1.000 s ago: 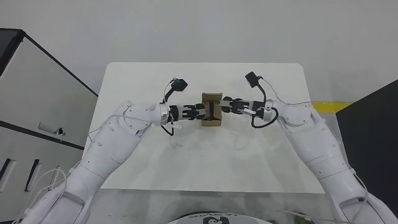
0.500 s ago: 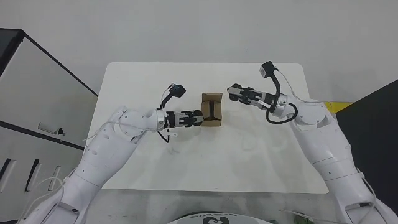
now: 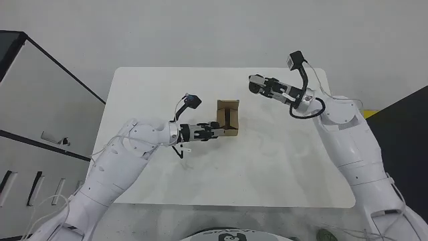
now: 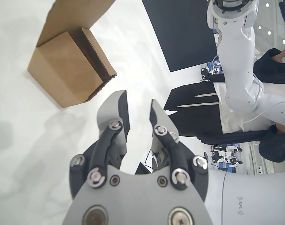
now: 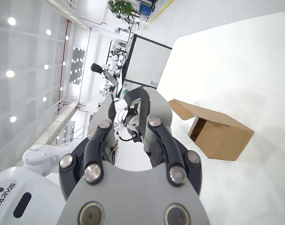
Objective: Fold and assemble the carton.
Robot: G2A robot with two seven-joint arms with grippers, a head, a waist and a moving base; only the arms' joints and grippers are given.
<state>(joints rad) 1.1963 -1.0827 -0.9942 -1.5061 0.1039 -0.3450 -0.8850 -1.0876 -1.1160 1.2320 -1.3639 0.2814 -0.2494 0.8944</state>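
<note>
Looking down on the small brown cardboard carton (image 3: pixel 234 119), its open top is just a dark slot, so how the inner flaps lie in there cannot be told. Its underside is flat on the white table (image 3: pixel 281 167) and hidden.

In the left wrist view, the carton's near faces cover its far walls, and the other arm runs out past the picture's edge before its gripper shows.

In the right wrist view, the carton's opening is in deep shadow. One finger of the right gripper (image 5: pixel 127 97) hides the tip of the raised flap and much of the far arm behind it.
</note>
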